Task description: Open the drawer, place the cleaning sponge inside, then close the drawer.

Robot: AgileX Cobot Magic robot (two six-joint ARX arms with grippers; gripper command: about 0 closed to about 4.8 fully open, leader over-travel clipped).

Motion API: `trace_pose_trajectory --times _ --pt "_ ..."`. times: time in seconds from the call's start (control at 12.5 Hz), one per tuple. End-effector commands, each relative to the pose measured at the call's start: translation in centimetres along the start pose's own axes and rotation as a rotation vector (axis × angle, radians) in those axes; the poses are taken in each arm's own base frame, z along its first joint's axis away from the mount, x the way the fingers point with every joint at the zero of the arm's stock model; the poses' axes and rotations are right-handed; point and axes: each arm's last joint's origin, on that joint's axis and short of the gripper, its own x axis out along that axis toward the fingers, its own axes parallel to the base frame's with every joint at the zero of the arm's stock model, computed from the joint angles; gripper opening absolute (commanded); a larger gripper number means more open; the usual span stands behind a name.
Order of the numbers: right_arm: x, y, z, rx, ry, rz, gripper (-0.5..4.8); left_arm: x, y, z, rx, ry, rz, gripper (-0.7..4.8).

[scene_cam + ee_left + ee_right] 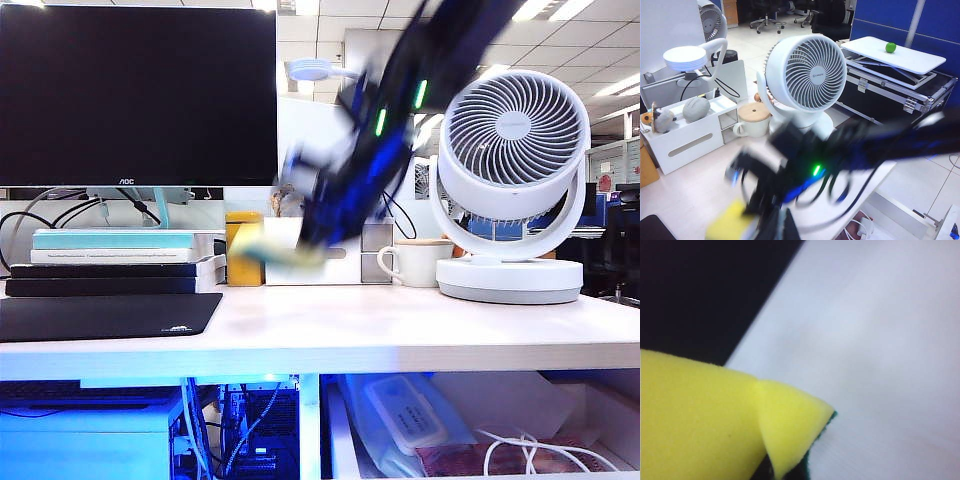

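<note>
- An office room with ceiling lights; a white desk [330,335] runs across the lower half of the outside camera's frame.
- A dark monitor [137,92] fills the upper left of that frame, with a stack of books [115,262] and a black mouse pad [100,315] below it at the left.
- A white fan [512,190] stands on the desk at the right, a white mug [412,263] just beside its base.
- A white box with a grey slot handle [687,139] sits at the back of the desk, and an amber-yellow container [243,248] stands at its left end in the outside view.
- The right hand [300,248] is near the middle of the outside frame, blurred, on a dark arm slanting down from the upper right; it is above the desk surface.
- The right hand is clamped tight on the sponge [715,425]. The yellow foam is pinched into a fold, and a sliver of the dark green layer shows at its edge in the right wrist camera.
- In the left wrist camera the sponge shows as a yellow block at the bottom, left of centre, under the blurred right arm.
- The drawer [480,425] lies under the desk at the lower right of the outside frame, open, with cables and packets inside.
- The left hand is shut and empty.
</note>
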Motion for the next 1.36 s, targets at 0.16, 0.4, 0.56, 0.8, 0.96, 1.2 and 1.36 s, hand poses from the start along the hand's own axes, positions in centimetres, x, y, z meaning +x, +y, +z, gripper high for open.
trace_pose_trajectory --times 0.16,0.4,0.56,0.8,0.96,1.2,1.36 --pt "-8.0 0.8 1.5 -0.057 0.106 -0.083 -0.01 -0.2 0.0 0.4 0.008 -0.028 -0.004 -0.06" --pt "-18.0 0.2 -0.3 0.101 0.36 -0.152 -0.01 -0.2 0.0 0.5 0.011 -0.035 -0.003 -0.06" --pt "-19.4 -0.4 -1.7 0.165 0.497 -0.155 -0.01 -0.2 0.0 0.5 0.012 -0.041 -0.003 -0.06" --pt "-18.6 -0.8 -3.1 0.126 0.568 -0.185 -0.01 -0.2 0.0 0.6 0.014 -0.044 -0.002 -0.06" --pt "-16.7 -1.4 -5.6 0.143 0.63 -0.171 -0.01 -0.2 0.0 0.7 0.019 -0.053 -0.002 -0.06" --pt "-12.7 -2.3 -11.2 0.175 0.65 -0.102 -0.01 -0.2 0.0 0.7 0.019 -0.057 -0.002 -0.06" --pt "-11.1 -2.6 -14.2 0.171 0.627 -0.091 -0.01 -0.2 0.0 0.7 0.019 -0.057 -0.002 -0.06"
